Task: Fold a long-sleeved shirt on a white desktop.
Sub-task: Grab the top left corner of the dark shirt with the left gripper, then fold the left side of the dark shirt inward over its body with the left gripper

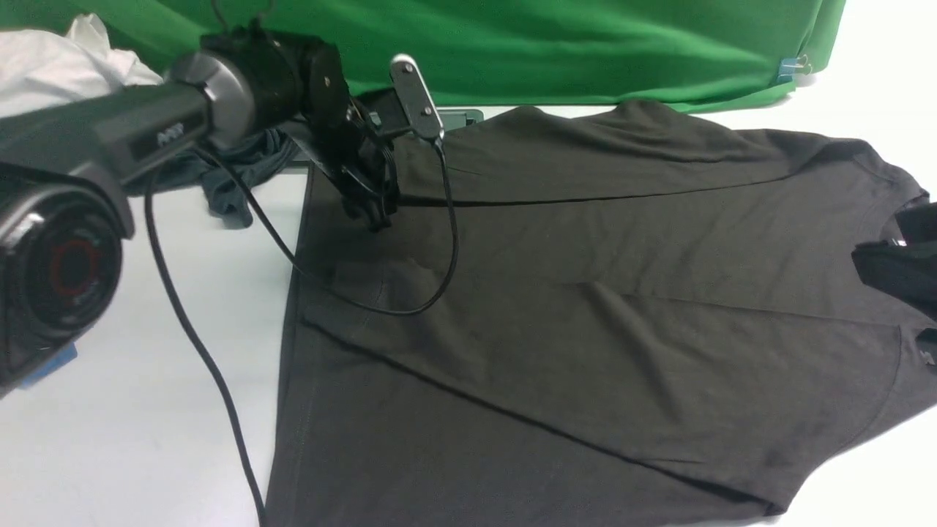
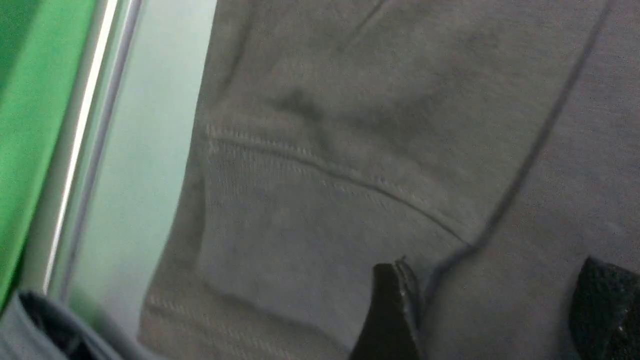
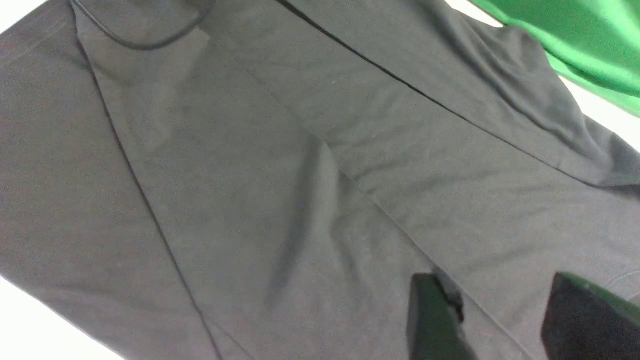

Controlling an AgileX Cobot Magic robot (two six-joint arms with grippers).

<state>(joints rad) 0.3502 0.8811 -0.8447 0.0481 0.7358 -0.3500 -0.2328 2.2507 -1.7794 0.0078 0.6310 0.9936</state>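
The left gripper (image 2: 495, 280) hangs low over a stitched sleeve cuff (image 2: 300, 150), its jaws apart. The right gripper (image 3: 495, 295) has its jaws apart too, over the long-sleeved shirt (image 1: 585, 293) near the collar. The shirt lies spread on the white desktop (image 1: 146, 439), both sleeves folded across the body. A small logo on the left arm (image 1: 170, 135) is too blurred to read.
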